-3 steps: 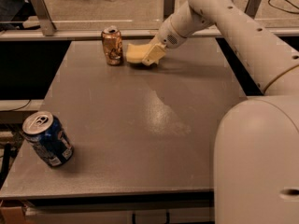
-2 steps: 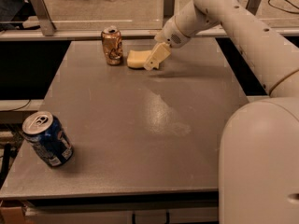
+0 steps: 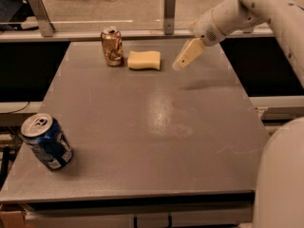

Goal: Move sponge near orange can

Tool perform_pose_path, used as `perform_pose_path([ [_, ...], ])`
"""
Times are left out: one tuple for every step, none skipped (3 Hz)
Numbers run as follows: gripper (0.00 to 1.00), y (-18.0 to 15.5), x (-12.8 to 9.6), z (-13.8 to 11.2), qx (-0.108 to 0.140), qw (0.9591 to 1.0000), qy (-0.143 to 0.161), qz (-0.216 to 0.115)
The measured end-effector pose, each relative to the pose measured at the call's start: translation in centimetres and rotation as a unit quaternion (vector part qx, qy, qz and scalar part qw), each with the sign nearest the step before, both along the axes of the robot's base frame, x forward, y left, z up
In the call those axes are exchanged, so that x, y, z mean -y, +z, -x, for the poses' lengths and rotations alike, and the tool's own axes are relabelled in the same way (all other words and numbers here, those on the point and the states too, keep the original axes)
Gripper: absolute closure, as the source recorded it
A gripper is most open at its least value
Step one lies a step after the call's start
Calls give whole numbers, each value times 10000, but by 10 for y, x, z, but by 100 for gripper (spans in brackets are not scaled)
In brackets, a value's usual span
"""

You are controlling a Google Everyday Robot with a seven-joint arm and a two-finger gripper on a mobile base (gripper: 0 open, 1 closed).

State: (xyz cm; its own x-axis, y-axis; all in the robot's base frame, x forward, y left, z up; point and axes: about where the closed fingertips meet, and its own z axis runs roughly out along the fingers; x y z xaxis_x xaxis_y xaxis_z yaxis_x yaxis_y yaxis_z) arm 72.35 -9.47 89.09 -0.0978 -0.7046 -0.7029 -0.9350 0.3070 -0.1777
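Bench: grey top (image 3: 142,141) fills the view, with a rail and office floor beyond at 12 o'clock.
Orange can: standing (image 3: 112,47) at 11 o'clock, close to the far edge.
Sponge: lying flat (image 3: 144,60) just beside the orange can, at its 3 o'clock, with a slim gap between them.
End effector: hanging (image 3: 180,63) over the bench at 1 o'clock, off the sponge's 3 o'clock side, not touching it and carrying nothing; apart or together, cannot tell.
Blue can: standing (image 3: 46,141) at 8 o'clock by the near left corner, well apart from the others.
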Motion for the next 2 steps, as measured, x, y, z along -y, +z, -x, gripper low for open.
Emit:
perform_pose_path([
  [0, 15, 69, 10, 143, 9993, -215, -257],
  [0, 41, 131, 24, 352, 9958, -595, -608],
])
